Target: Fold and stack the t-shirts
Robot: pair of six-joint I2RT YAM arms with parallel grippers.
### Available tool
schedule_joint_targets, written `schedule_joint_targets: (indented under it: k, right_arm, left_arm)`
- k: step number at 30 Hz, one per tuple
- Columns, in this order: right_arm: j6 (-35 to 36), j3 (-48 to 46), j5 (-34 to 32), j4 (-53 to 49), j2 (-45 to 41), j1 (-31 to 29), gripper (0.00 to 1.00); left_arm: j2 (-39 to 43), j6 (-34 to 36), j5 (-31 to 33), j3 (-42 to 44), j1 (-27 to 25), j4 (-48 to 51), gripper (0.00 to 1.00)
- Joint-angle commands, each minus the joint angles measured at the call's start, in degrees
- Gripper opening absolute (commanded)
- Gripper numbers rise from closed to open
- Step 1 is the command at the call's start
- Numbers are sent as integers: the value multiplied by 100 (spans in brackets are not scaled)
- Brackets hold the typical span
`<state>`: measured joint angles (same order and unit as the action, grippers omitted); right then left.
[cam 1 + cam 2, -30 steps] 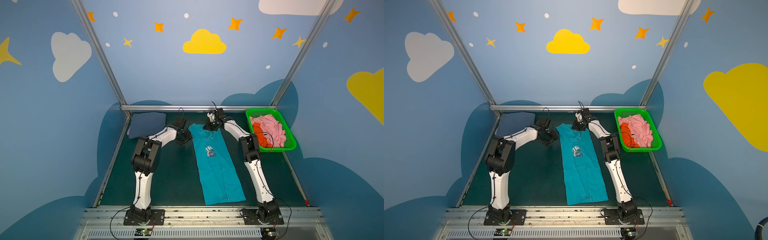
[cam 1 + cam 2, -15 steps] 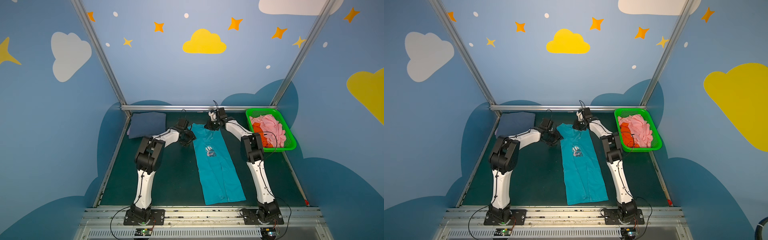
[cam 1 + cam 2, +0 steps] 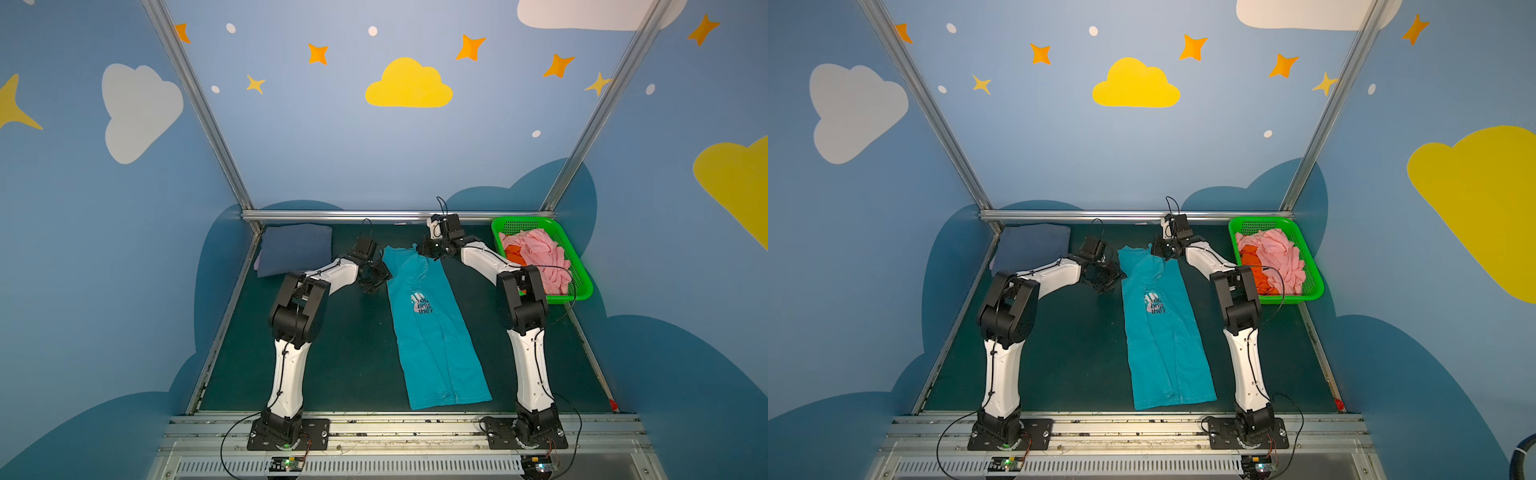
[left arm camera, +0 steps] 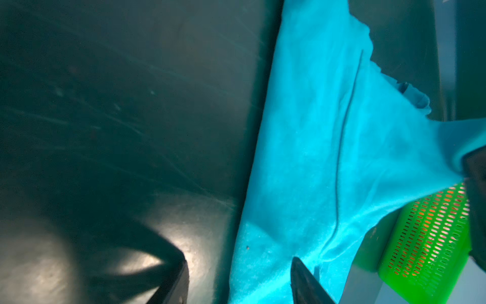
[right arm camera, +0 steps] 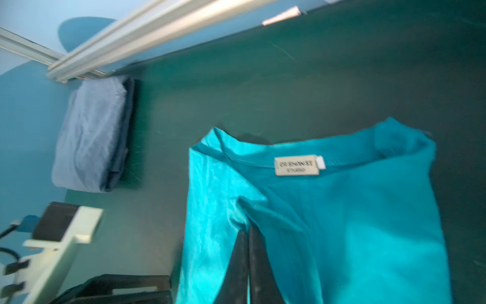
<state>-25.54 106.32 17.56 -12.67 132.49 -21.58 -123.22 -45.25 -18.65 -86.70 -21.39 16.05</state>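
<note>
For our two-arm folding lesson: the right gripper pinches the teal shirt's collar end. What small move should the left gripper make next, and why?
Probably close the left gripper on the teal t-shirt. Its jaws stand open across the shirt's left edge near the collar, while the right gripper is shut on the other corner; both need a grip to fold that end over.

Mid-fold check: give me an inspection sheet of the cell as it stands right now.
Surface: dark green mat, lightly scratched.
Job's things: teal t-shirt lies as a long strip mid-mat; slate-blue shirt folded, far left corner; pink shirt and orange shirt in green basket, far right.
Clutter: pale scrap by rear rail.
Claws: left claw open at the teal t-shirt's left edge; right claw shut on its collar end.
Cables: black cable loops off right elbow, by the basket.
Surroundings: blue walls, painted clouds and stars.
</note>
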Motion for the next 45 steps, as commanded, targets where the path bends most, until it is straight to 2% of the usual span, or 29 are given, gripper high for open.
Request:
schedule_joint_targets:
  k: [1,7,8,9,11,13,16,19,22,25,28,32,35,45]
  right_arm:
    - [-100,-218,-178,95,-315,59,0]
    - [-312,-357,-377,9,-342,141,0]
    - [-356,-358,-348,22,-346,162,15]
    - [-389,-358,-312,19,-353,187,34]
    - [-416,-381,-313,-9,-423,215,47]
    - [-393,-476,-346,-39,-569,229,47]
    - [-396,-741,-467,-247,-861,234,41]
    - [-525,-1037,-444,-548,-1102,234,28]
    - [-699,-1215,-275,-910,-1172,235,9]
    - [-821,-1210,-148,-1332,-1088,234,0]
    - [-796,-1232,118,-1335,-936,225,1]
    - [-738,-1090,200,-1487,-745,185,23]
    - [-742,-1098,221,-1489,-702,174,31]
    - [-793,-977,370,-1476,-427,111,33]
  left_arm:
    - [-71,67,274,125,57,426,62]
    - [-115,203,437,-174,81,731,63]
    - [-123,224,444,-205,80,750,64]
    - [-123,221,449,-235,82,766,64]
    - [-132,234,444,-292,80,798,64]
    - [-149,258,481,-371,81,848,64]
    - [-200,304,519,-598,66,964,63]
    - [-301,331,522,-945,59,1099,59]
    - [-457,355,502,-1396,14,1242,45]
    - [-674,376,500,-1840,-54,1385,33]
    - [-894,381,503,-2172,-138,1477,32]
    - [-1157,298,434,-2405,-198,1524,33]
    - [-1282,254,389,-2451,-210,1524,33]
    - [-1520,241,453,-2544,-215,1603,33]
